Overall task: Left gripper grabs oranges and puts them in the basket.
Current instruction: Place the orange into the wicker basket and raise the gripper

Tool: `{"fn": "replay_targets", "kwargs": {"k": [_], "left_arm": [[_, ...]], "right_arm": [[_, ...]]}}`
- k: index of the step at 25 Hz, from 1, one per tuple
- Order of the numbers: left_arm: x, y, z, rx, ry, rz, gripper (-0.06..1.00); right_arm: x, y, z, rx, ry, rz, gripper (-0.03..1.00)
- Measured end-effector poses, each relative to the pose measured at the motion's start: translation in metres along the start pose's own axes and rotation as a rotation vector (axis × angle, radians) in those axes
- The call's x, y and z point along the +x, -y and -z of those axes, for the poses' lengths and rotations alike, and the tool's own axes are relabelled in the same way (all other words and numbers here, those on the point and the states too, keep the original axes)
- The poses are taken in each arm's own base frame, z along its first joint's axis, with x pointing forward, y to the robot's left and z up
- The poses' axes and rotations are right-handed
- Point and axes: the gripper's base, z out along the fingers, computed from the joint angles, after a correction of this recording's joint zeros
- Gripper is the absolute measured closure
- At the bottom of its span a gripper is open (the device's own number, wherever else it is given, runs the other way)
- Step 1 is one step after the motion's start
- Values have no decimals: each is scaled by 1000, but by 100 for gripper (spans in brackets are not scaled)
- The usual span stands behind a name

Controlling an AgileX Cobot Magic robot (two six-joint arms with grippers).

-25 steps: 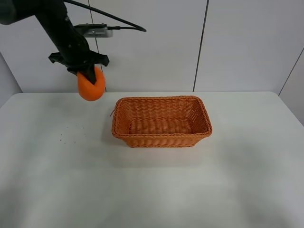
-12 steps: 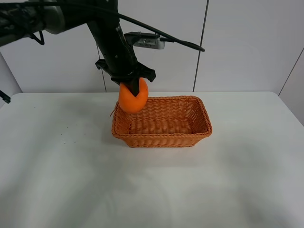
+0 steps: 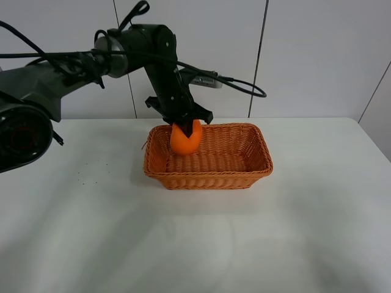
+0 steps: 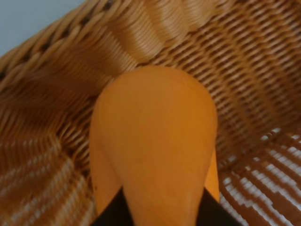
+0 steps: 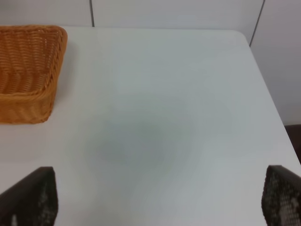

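1. The left gripper [image 3: 185, 129] is clamped on the orange [image 3: 186, 140]. Its dark fingers [image 4: 109, 217] press the fruit's upper flanks, so the orange hangs below the claw with its rounded end pointing down.
2. The orange is already within the rim of the basket [image 3: 208, 178], at the end nearer the left arm and close to the basket's back wall. In the wrist view, weave fills the space all round the fruit. I cannot tell whether the fruit touches the basket floor yet.
3. The step in hand looks like the release.
   - Ease the fruit down until it is just off the basket floor or resting on it, then open the claw slowly, so the orange settles without bouncing.
   - Nudging it toward the basket's middle first would give the spreading fingers room clear of the back wall.
   - After letting go, lift straight up so no finger snags the braided rim.
4. Well beyond the basket's opposite end, the right gripper [image 5: 155, 197] hangs over the bare white table [image 5: 155, 108]. Its jaws are spread wide and hold nothing.
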Motion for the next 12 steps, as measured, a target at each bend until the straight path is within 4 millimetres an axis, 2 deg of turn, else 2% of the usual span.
{"fn": "replay_targets", "kwargs": {"k": [6,12], "left_arm": [[3,-1,-46,8,-48,4,72],[1,-1,-49,20,-26,4,69]], "right_arm": [[0,0,0,0,0,0,27],[0,0,0,0,0,0,27]]}}
